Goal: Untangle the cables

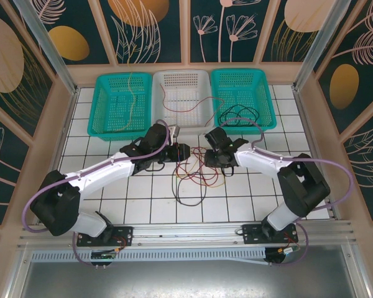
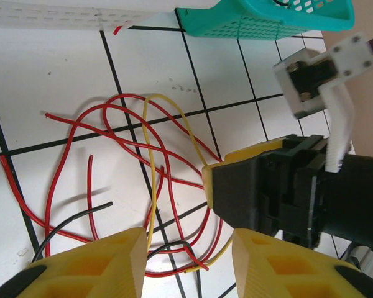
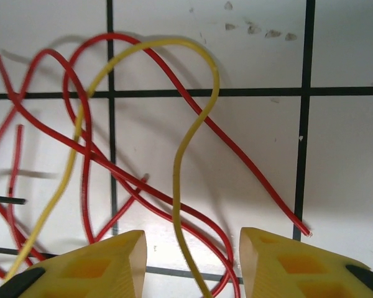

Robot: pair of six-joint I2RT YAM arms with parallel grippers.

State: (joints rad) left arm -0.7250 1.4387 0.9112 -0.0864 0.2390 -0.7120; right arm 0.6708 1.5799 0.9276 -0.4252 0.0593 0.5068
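The cables form a loose tangle (image 1: pixel 196 176) of red, yellow and black wire on the white tiles at mid-table. My left gripper (image 1: pixel 184 151) and right gripper (image 1: pixel 206 153) hover close together, tip to tip, over the back part of it. In the left wrist view my left gripper (image 2: pixel 189 264) stands open over crossing red loops (image 2: pixel 121 139), a yellow cable (image 2: pixel 148 155) and a black cable (image 2: pixel 81 217). The right gripper (image 3: pixel 193 267) is open too, and the yellow cable (image 3: pixel 193 133) runs down between its fingers above red strands (image 3: pixel 248 161), apparently untouched.
Three baskets line the back edge: a teal one (image 1: pixel 105 121) with a pale wire, a white one (image 1: pixel 199 118) with a red wire, a teal one (image 1: pixel 264 115) with black wire coiled inside it. The right arm's black housing (image 2: pixel 273 186) sits close by the left fingers.
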